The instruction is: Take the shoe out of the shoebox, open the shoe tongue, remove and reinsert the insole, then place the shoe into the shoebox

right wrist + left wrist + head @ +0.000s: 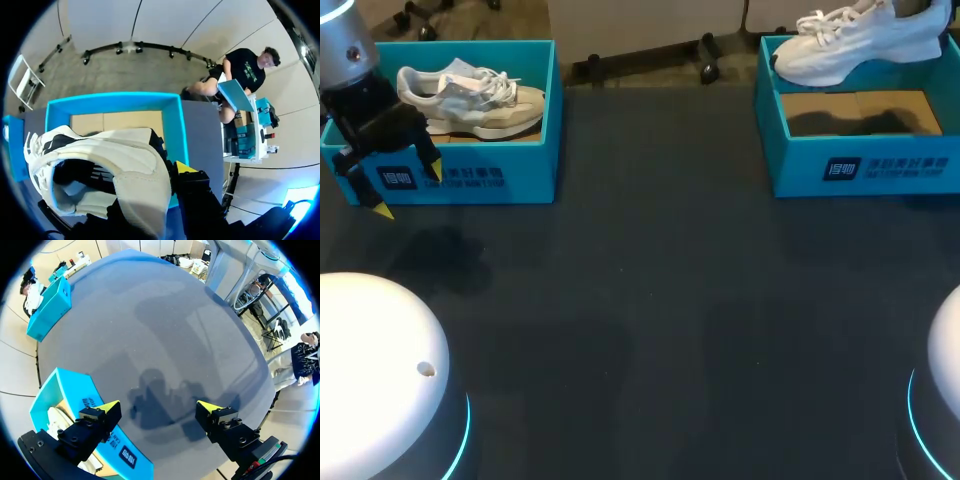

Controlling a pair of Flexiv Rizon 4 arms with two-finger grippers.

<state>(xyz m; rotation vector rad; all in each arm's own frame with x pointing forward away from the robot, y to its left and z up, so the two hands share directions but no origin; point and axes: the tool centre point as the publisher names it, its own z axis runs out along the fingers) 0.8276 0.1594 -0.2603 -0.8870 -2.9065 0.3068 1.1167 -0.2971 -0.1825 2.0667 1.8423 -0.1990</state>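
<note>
Closest to you are the two white domed arm bases [370, 350] with cyan light rings, one at each near corner of the dark matte table [670, 320]. A little further out on your left, the left gripper [408, 191] hovers low over the table. Its jaws are spread wide with nothing between them, only its own shadow on the table beneath. One yellow tip sits just in front of the left teal cardboard shoebox [535, 170]; you can't tell whether it touches the wall. Inside that box a beige-and-white mesh sneaker [470, 100] lies on its sole.

Now across to the far right. The right teal cardboard shoebox [880, 170] stands with its brown floor bare. The white lace-up sneaker [860, 45] hangs in the air above the box's far rim. From the wrist, the right gripper [161, 175] is clamped on that sneaker at the heel end (one yellow tip shows against its side; the other is hidden behind the shoe). The shoe's opening faces the camera.
</note>
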